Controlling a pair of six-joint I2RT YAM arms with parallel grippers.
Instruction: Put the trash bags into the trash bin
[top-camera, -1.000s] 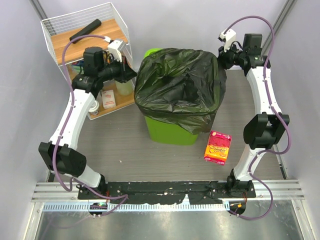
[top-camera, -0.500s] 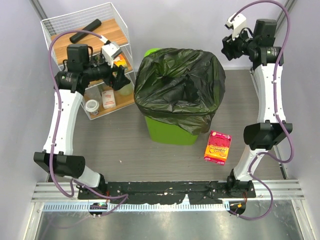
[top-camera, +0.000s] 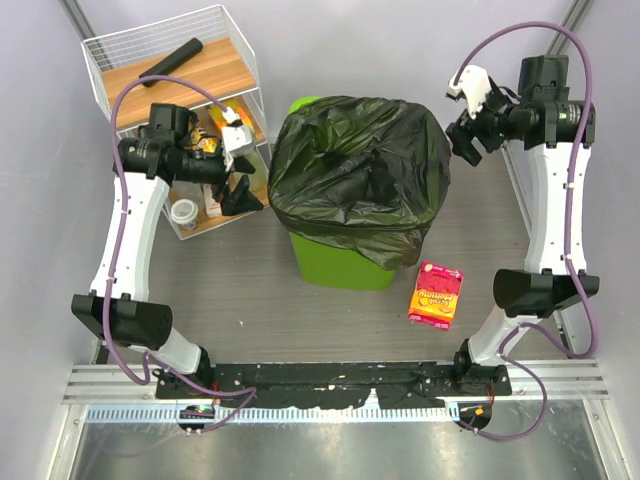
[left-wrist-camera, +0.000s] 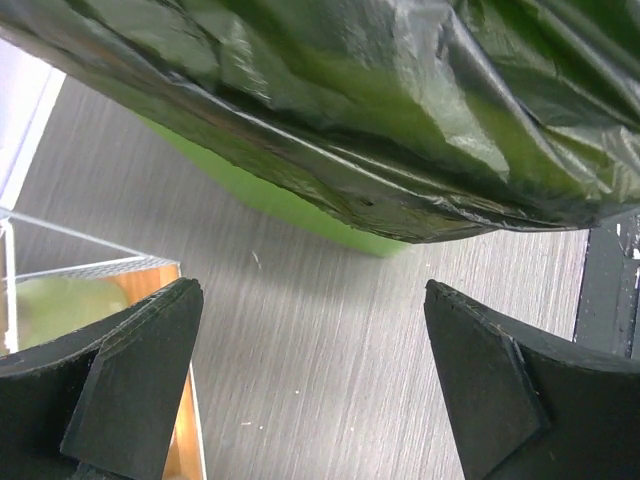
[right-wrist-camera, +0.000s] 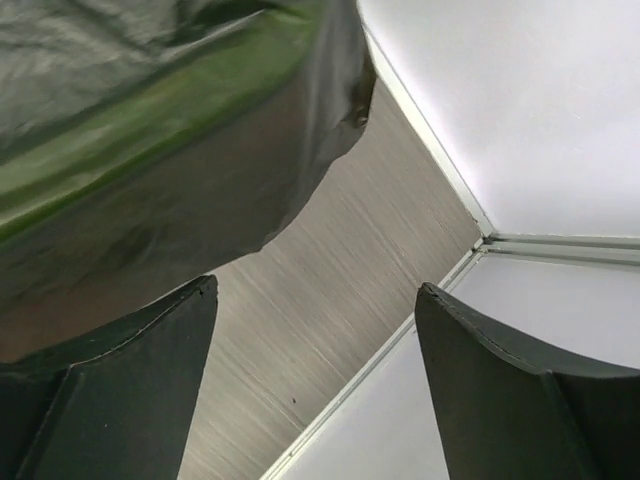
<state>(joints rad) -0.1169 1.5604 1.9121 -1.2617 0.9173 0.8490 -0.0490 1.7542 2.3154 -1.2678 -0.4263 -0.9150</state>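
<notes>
The black trash bag (top-camera: 360, 175) is spread over the mouth of the lime-green trash bin (top-camera: 335, 262), its crinkled skirt hanging down the sides. My left gripper (top-camera: 240, 192) hovers left of the bin, open and empty, clear of the bag. In the left wrist view the bag's edge (left-wrist-camera: 400, 110) and the bin wall (left-wrist-camera: 250, 190) lie beyond the left gripper (left-wrist-camera: 310, 290). My right gripper (top-camera: 466, 140) sits right of the bag's top, open and empty. The right wrist view shows the bag's hem (right-wrist-camera: 150, 130) ahead of the right gripper (right-wrist-camera: 318, 288).
A white wire rack (top-camera: 170, 75) with wooden shelves stands at the back left, close behind my left gripper. A slim black roll (top-camera: 170, 60) lies on its top, jars below. A red-orange packet (top-camera: 436, 294) lies on the table right of the bin. Walls close both sides.
Both grippers have opened and pulled back from the bag's edges. The left one moved down and left, the right one outward to the right. The bag stays draped on the bin.
</notes>
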